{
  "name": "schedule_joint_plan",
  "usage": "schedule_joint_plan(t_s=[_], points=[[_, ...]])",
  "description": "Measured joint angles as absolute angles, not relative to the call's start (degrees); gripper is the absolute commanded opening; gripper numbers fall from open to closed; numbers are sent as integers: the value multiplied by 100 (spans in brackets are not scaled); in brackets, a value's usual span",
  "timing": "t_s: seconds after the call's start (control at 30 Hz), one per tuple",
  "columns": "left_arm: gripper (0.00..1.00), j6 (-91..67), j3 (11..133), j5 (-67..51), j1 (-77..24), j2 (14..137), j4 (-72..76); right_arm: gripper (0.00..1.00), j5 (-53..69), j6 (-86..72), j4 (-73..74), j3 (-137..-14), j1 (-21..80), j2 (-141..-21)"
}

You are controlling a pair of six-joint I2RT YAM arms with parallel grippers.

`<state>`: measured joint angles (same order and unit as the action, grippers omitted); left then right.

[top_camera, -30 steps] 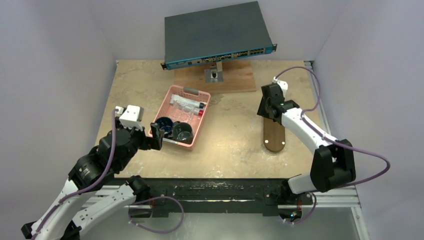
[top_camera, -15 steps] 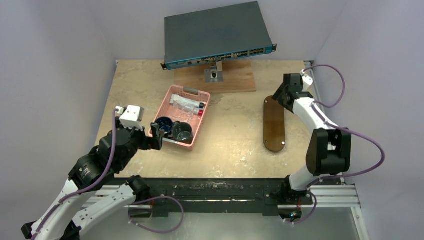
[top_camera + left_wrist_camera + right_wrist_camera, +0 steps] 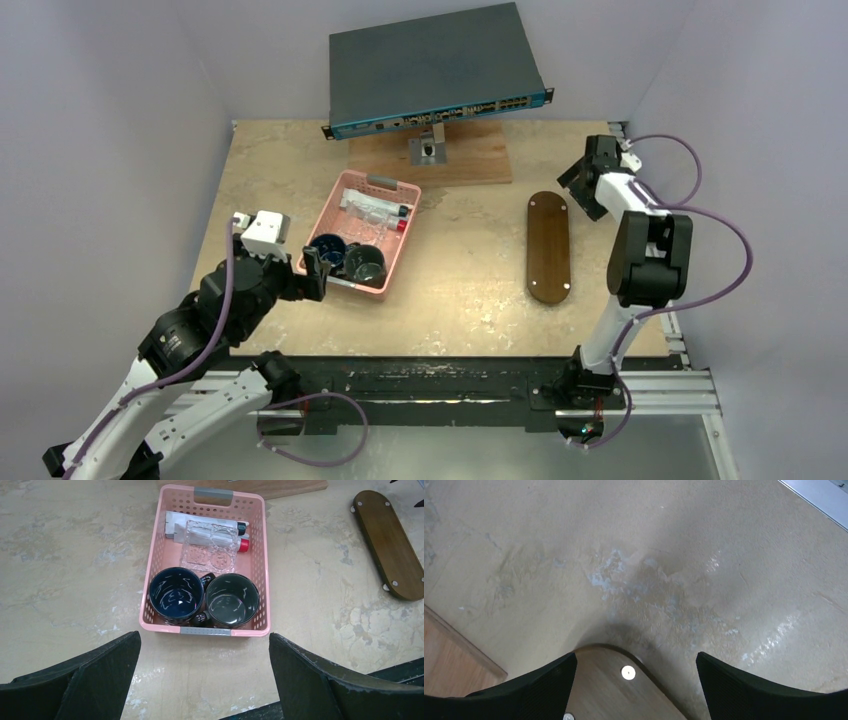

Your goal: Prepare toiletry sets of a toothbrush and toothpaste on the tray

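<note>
Lying in pink perforated plastic basket (image 3: pixel 261 575): clear-wrapped white toothbrush-and-tube toiletry sets (image 3: pixel 210 537), likely handling light, slippery, crinkly; pinching mid-length. Left gripper (image 3: pixel 204 645), right gripper (image 3: pixel 636 657) gaping, holding nothing.

The left arm (image 3: pixel 190 330) reached forward and to the right from its base, elbow bent low, with the white wrist (image 3: pixel 265 232) raised behind the left gripper (image 3: pixel 315 270). That gripper pointed forward and down, jaws spread wide, with nothing between its dark fingers (image 3: pixel 90 680). The right arm (image 3: pixel 640 262) rose steeply from its base and folded sharply at the elbow, its forearm stretching toward the far right. The right gripper (image 3: pixel 580 190) faced left and down, jaws likewise wide apart and holding nothing, its fingers (image 3: pixel 744 690) filling the lower corners of the wrist view.
</note>
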<state>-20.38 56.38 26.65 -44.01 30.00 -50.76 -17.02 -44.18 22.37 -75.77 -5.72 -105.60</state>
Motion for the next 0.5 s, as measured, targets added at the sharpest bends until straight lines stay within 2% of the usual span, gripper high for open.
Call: schedule_joint_plan(t_s=[0.37, 0.5], points=[[100, -2034, 5638, 2589, -4401, 3022, -5074, 91, -1697, -4637, 2475, -8433, -624, -11467], [100, -2036, 5638, 2574, -4401, 3020, -5076, 88, -1688, -4668, 2554, -8464, -624, -11611]])
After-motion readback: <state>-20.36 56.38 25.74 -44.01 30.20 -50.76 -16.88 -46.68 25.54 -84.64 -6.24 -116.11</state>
